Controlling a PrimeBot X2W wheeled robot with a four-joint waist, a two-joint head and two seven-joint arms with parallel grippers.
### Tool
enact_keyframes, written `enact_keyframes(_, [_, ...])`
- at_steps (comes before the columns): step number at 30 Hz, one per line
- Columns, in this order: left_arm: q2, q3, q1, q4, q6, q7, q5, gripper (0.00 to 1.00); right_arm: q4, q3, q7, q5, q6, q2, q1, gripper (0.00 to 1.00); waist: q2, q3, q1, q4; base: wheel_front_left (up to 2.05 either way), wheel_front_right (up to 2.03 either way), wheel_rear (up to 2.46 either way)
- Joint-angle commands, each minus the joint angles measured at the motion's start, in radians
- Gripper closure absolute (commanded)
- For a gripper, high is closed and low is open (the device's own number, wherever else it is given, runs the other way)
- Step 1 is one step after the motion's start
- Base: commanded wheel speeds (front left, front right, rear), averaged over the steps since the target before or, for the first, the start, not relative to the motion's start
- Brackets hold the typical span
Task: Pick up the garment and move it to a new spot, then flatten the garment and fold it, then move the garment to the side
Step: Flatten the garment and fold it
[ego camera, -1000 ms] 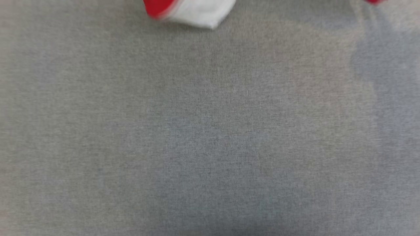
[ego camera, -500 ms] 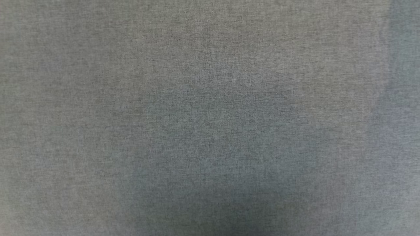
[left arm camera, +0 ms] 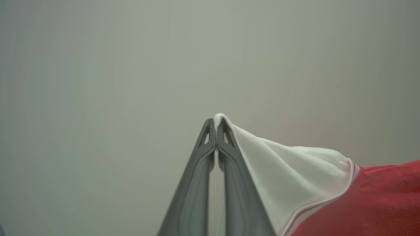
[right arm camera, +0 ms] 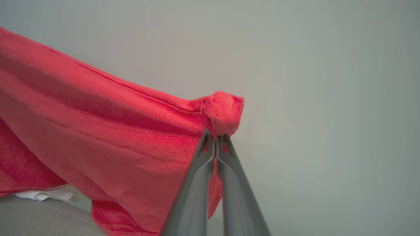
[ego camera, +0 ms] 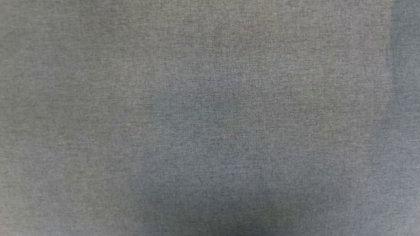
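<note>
Head view looks down on the big grey cloth surface [ego camera: 210, 98]. The red jersey shirt [right arm camera: 98, 137] hangs off to the side of each gripper. Right gripper [right arm camera: 215, 137] pinches its red corner tight; left gripper [left arm camera: 216, 131] pinches the white sleeve [left arm camera: 288, 170] tight. Best to hold it stretched and lower both ends together.

The garment [left arm camera: 315, 183] is white at its sleeve and red at the lower right of the left wrist view, with a thin white stripe along the seam. In the right wrist view it is plain red. The left gripper [left arm camera: 215, 129] and the right gripper [right arm camera: 215, 139] have dark grey fingers. The cloth surface [ego camera: 210, 98] is finely flecked grey, darker at bottom centre.
</note>
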Motion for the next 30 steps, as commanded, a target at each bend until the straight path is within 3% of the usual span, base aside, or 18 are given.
enact_keyframes(1, [-0.015, 0.014, 0.056, -0.018, -0.002, -0.006, -0.010, 1.00, 0.006, 0.012, -0.010, 0.009, -0.002, -0.007, 0.030, 1.00, 0.0000, -0.032, -0.0001, 0.018, 0.00, 0.00, 0.00])
enact_keyframes(6, [-0.061, 0.006, 0.260, -0.060, -0.002, -0.006, -0.056, 1.00, 0.009, 0.054, -0.022, 0.044, -0.002, -0.027, 0.133, 1.00, 0.0000, -0.100, -0.0001, 0.040, 0.00, 0.00, 0.00])
enact_keyframes(15, [-0.087, -0.043, 0.600, -0.076, -0.003, -0.006, -0.163, 1.00, -0.049, 0.161, -0.028, 0.088, -0.002, -0.078, 0.371, 1.00, 0.0000, -0.231, -0.0001, 0.075, 0.00, 0.00, 0.00])
enact_keyframes(30, [-0.043, -0.234, 1.014, -0.023, -0.003, 0.003, -0.261, 1.00, -0.105, 0.231, -0.029, 0.222, -0.002, -0.123, 0.732, 1.00, 0.0000, -0.436, -0.0001, 0.114, 0.00, 0.00, 0.00])
